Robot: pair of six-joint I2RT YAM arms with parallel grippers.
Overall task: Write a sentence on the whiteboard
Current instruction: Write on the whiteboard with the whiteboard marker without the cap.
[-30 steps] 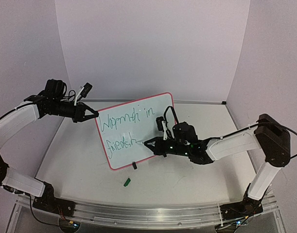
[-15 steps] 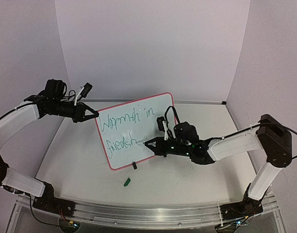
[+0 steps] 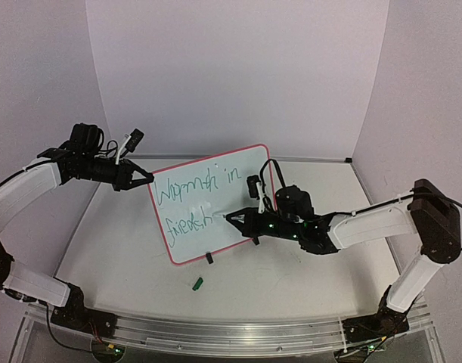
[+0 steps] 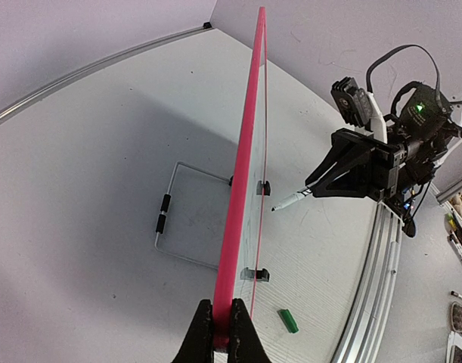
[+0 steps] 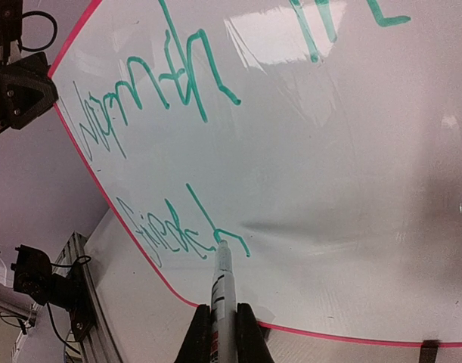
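Whiteboard (image 3: 196,242): stood upright at frame centre.
Sentence (image 3: 187,189): green script, two lines, across the board's face.
Left gripper (image 4: 223,333): clamped on the board's pink edge.
Right gripper (image 5: 221,325): closed on a marker (image 5: 222,268), tip touching the lower line's end.
Green cap (image 3: 198,283): lay below the board.

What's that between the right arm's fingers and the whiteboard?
A marker, pinched in the right fingers, points at the whiteboard, its tip by the end of the green writing's lower line. The right wrist view shows it best.
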